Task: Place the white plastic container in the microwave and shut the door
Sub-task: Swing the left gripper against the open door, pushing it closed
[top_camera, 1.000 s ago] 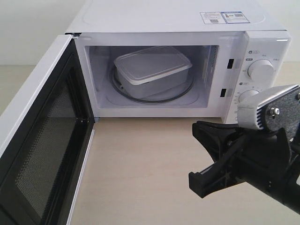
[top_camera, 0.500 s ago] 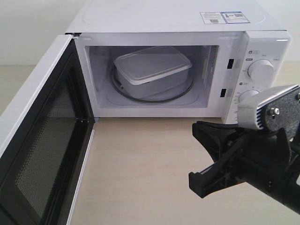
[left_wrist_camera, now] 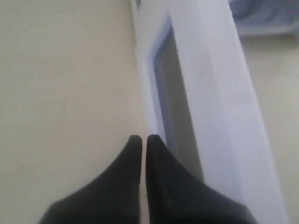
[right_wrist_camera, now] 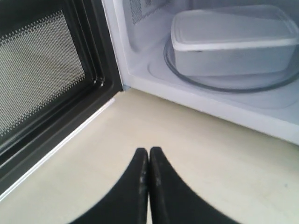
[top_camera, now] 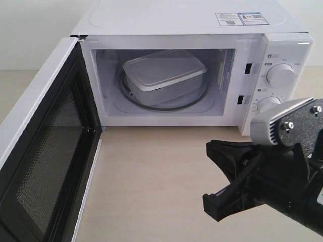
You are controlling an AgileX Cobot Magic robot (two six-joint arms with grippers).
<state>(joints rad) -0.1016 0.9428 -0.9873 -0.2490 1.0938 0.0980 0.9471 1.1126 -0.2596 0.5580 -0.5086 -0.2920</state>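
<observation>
The white plastic container (top_camera: 164, 75) sits lidded on the glass turntable (top_camera: 204, 96) inside the microwave (top_camera: 176, 20). The door (top_camera: 45, 151) stands wide open at the left, mesh inner face showing. My right gripper (top_camera: 209, 146) hovers over the table in front of the control panel, shut and empty. In the right wrist view its fingertips (right_wrist_camera: 149, 150) point toward the container (right_wrist_camera: 231, 44) and the door (right_wrist_camera: 42, 70). My left gripper (left_wrist_camera: 141, 138) is shut and empty beside the door's white outer side (left_wrist_camera: 219, 93). It is out of the exterior view.
Two round dials (top_camera: 281, 75) are on the panel just behind my right arm. Light wooden tabletop (top_camera: 151, 176) stretches between the open door and the right gripper. The door's swing path runs across that stretch.
My right arm has sunk a little and drawn slightly back from the microwave. Container, door and microwave are unmoved.
</observation>
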